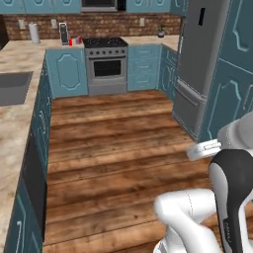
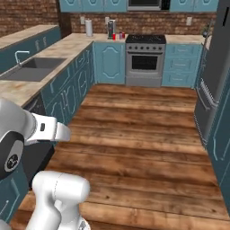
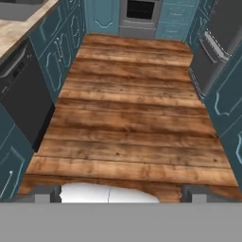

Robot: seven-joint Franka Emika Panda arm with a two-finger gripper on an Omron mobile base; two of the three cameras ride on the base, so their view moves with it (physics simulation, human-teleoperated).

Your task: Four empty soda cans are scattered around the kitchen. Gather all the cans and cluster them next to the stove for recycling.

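Note:
The steel stove stands at the far wall, and its oven door shows at the top of the hand view. On the counter just left of it sit three small soda cans, a red one and, closer to the stove, a purplish one and another red one. My gripper hangs over the wooden floor, far from the stove. It is open, its two dark fingertips are wide apart, and nothing is between them.
A coffee machine stands behind the cans, and a paper-towel roll well to their left. The left counter holds a sink, with a black dishwasher below. The fridge lines the right side.

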